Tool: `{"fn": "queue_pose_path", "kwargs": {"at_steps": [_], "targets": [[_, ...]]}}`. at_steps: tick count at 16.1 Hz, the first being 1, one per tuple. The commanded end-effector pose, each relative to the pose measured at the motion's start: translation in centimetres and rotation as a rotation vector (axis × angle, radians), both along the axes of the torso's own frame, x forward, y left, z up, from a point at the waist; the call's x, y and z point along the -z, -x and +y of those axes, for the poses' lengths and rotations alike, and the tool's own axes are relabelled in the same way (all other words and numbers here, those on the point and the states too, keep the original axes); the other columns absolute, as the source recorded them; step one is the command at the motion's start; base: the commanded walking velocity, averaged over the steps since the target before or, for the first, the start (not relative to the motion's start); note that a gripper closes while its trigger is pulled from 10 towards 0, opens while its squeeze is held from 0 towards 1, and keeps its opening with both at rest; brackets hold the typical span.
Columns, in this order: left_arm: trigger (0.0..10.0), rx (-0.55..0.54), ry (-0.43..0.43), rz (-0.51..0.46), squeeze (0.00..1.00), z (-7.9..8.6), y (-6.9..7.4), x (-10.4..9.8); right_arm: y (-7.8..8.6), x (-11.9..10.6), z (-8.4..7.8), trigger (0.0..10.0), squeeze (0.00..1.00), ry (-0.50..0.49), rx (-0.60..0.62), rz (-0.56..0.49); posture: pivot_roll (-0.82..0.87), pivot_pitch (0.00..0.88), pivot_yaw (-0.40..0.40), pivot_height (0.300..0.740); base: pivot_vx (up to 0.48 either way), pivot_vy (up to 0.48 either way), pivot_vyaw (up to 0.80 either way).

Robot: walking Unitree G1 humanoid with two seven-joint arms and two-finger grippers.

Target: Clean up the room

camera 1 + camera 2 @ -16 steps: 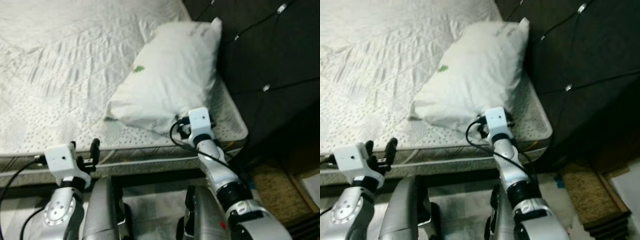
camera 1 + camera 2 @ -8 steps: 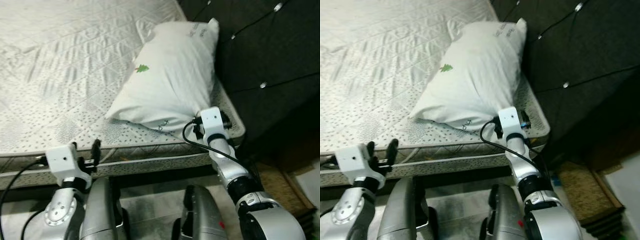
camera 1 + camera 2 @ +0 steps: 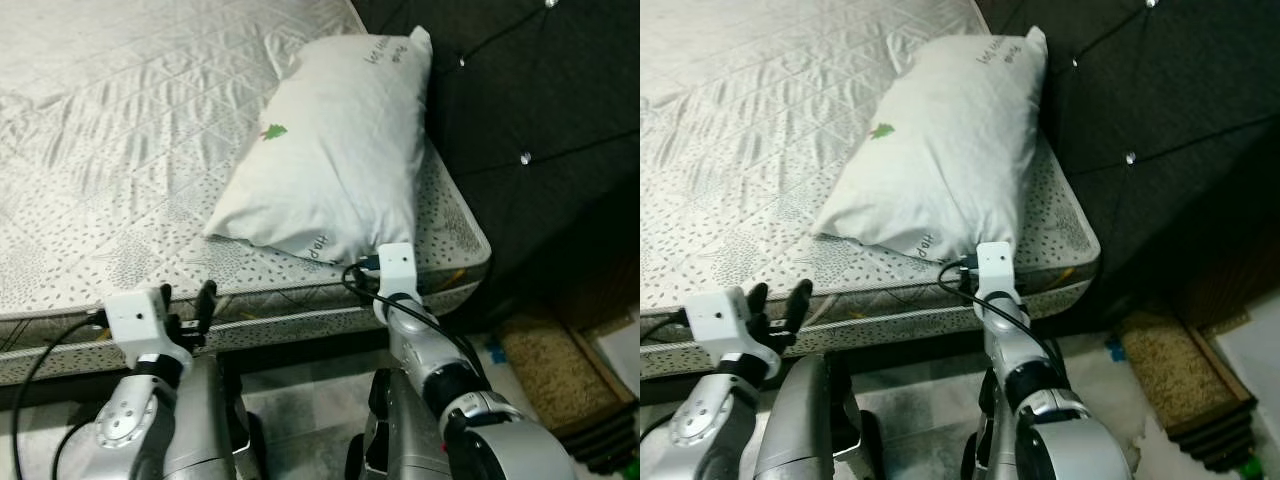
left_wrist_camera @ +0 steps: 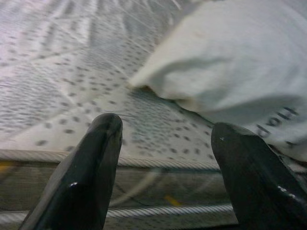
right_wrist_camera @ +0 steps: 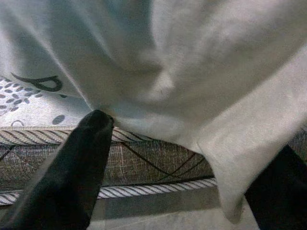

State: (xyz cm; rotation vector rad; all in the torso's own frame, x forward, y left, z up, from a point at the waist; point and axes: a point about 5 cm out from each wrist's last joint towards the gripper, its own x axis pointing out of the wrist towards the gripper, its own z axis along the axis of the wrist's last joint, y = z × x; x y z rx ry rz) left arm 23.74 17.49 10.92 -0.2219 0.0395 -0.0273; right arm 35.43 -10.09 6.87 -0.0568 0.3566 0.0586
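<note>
A white pillow (image 3: 330, 150) with a small green tree mark lies on the patterned mattress (image 3: 110, 170), along its right side by the headboard. My right wrist (image 3: 396, 266) sits at the pillow's near corner, just above the mattress edge. In the right wrist view my right gripper (image 5: 192, 139) is open, and the pillow corner (image 5: 225, 158) hangs between its two fingers. My left gripper (image 3: 187, 300) is open and holds nothing, level with the near mattress edge, left of the pillow.
A dark tufted headboard (image 3: 520, 100) rises right of the bed. A brown mat (image 3: 555, 365) lies on the floor to the right. The mattress side (image 4: 158, 191) with its corded seams faces me.
My right wrist has moved down, staying at the pillow's corner. The view has shifted a little. The left arm has hardly moved.
</note>
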Motion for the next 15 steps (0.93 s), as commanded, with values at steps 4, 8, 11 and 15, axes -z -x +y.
{"fn": "queue_pose_path", "kwargs": {"at_steps": [4,8,11,15], "targets": [[10.0,0.007,-0.004,0.002,0.00,0.0,0.1,0.0,-0.8,-1.3,0.6,0.7,0.00,-0.064,0.028,-0.028,0.05,0.168,-0.082,0.560,0.000,0.000,0.00],[10.0,0.008,-0.004,0.003,0.00,0.0,0.1,0.0,-1.4,-2.5,0.8,10.0,0.00,-0.128,0.026,-0.092,0.04,0.166,-0.079,0.560,0.000,0.000,0.00],[10.0,0.008,0.001,-0.002,0.00,-0.1,0.1,0.0,-1.4,-3.0,1.6,10.0,0.00,-0.191,-0.011,-0.136,0.04,0.165,-0.080,0.560,0.000,0.000,0.00],[10.0,0.010,0.004,-0.007,0.00,-0.2,0.0,-0.1,-1.6,-4.1,1.7,10.0,0.00,-0.271,0.001,-0.214,0.04,0.165,-0.078,0.560,0.000,0.000,0.00]]}}
